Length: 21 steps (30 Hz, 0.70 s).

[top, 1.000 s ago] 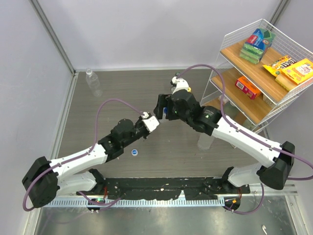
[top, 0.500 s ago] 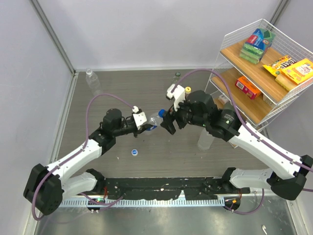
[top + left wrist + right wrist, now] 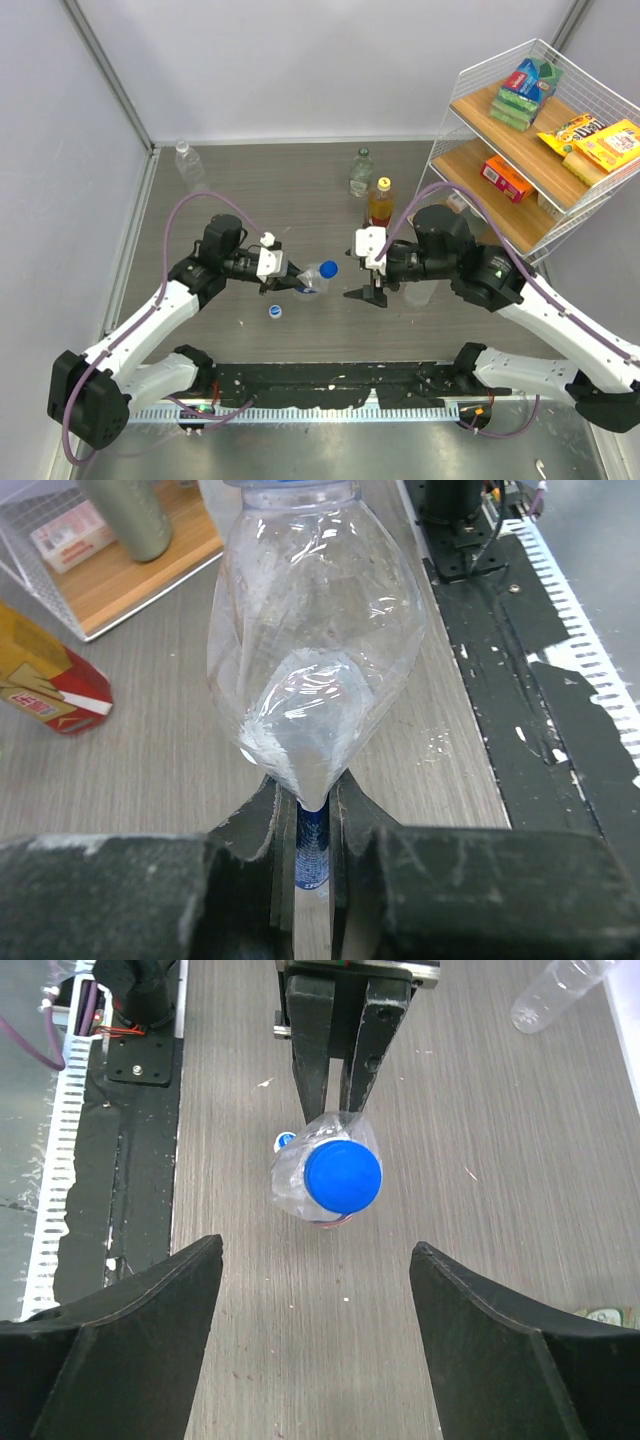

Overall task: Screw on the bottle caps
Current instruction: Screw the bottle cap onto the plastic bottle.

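left arm [image 3: 150, 325] goes from the near left corner of the table toward the middle, elbow bent, wrist approx level. left gripper [image 3: 288, 282] is pinched tight on the squashed bottom end of the clear bottle [image 3: 312, 277]. right arm [image 3: 540, 305] comes from the near right corner, wrist facing the left one. right gripper [image 3: 368, 293] has fingers spread wide, w/ nothing between them.

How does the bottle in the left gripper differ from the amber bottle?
The held bottle is clear; the amber bottle has a red label. The held bottle is tilted cap up, pinched at its base by the left gripper; the amber bottle stands upright on the table. The held bottle wears a blue cap, the amber bottle a yellow cap. Both are capped.
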Available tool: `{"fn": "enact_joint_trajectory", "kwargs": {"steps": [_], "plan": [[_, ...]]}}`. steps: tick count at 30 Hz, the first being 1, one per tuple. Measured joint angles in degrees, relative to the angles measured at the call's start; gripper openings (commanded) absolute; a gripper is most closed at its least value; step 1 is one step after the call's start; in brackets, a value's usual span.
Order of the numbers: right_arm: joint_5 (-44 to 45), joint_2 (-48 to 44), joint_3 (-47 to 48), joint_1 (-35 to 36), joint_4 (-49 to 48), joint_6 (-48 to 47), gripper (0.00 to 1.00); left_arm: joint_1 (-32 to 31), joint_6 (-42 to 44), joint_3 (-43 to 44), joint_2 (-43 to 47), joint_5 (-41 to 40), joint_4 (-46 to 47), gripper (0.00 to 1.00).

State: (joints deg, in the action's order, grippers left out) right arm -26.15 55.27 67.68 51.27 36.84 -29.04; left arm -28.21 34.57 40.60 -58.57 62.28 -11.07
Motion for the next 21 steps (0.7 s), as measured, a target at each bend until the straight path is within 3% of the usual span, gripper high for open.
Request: {"fn": "enact_joint_trajectory", "kwargs": {"steps": [9,21], "plan": [[-5.9,5.11,2.64,0.02,-1.31,-0.76,0.72,0.0,2.01,0.33,0.13,1.6,-3.69,0.0],[-6.49,7.28,4.37,0.57,-2.08,-0.66,0.68,0.09,1.97,0.5,-0.04,2.1,-3.87,0.0]]}}
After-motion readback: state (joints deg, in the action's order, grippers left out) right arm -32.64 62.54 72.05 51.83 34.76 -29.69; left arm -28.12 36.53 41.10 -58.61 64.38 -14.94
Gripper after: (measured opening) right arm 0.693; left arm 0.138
